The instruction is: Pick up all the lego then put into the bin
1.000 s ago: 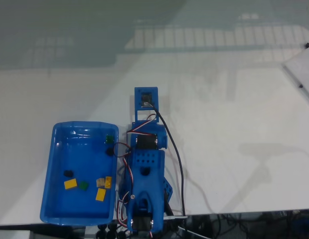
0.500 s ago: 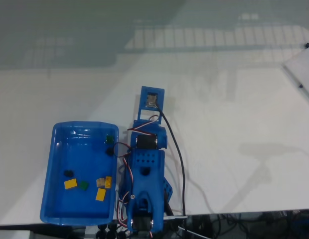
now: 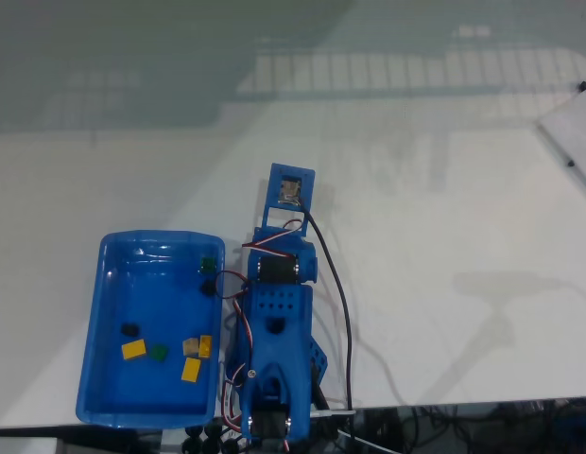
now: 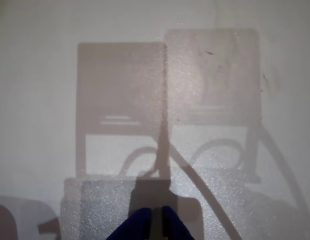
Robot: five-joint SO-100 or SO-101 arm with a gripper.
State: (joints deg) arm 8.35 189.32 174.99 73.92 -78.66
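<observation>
Lego (image 3: 191, 369), small stiff light bricks best pinched across opposite flat sides, already lies in the bin (image 3: 108, 284) off to the left of the gripper (image 4: 156, 216), whose blue fingertips sit nearly together over bare table (image 4: 45, 75), holding nothing

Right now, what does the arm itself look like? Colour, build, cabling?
The arm is bright blue 3D-printed plastic with black servo blocks, red and white servo wires looping along its sides, and a thick black cable trailing to the table edge. The wrist view shows two dark blue jaw tips, the gripper.
</observation>
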